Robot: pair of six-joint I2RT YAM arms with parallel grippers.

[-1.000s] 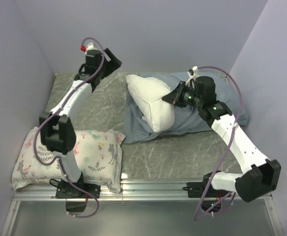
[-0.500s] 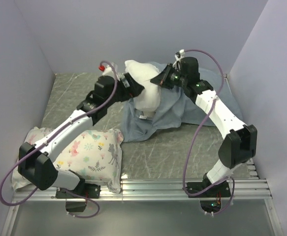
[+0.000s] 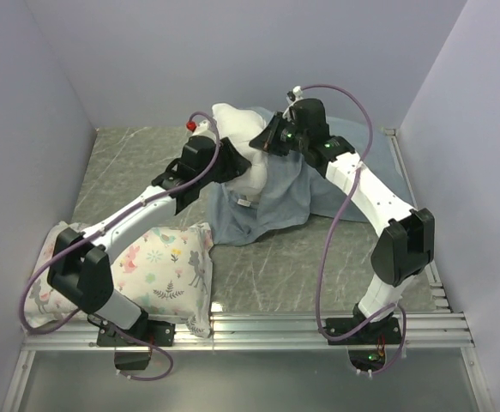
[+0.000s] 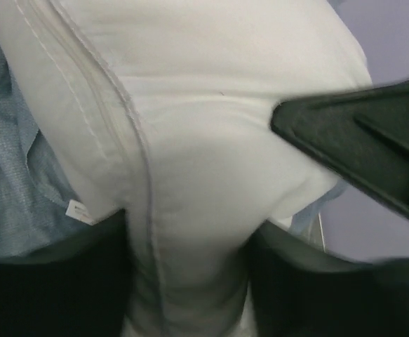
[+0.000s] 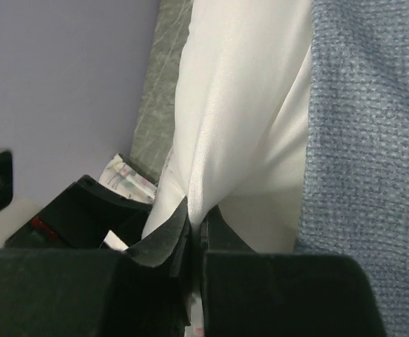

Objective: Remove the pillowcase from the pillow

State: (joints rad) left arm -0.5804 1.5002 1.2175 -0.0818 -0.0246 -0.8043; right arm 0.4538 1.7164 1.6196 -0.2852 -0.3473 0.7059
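The plain white pillow is held up off the table at the back centre. The blue-grey pillowcase hangs from its lower part and pools on the table. My left gripper comes in from the left and is closing on the pillow, whose white bulk is squeezed between the two dark fingers. My right gripper is shut on a thin fold of the pillow from the right. The pillowcase lies against that side, and it shows at the left edge of the left wrist view.
A white pillow printed with flowers and animals lies at the front left, beside the left arm's base. The grey marbled table is boxed in by lilac walls at the back and on both sides. A metal rail runs along the near edge.
My left arm swung in from the back left and began closing on the pillow. My right gripper carried the pillow to the back left, and the pillowcase slid lower.
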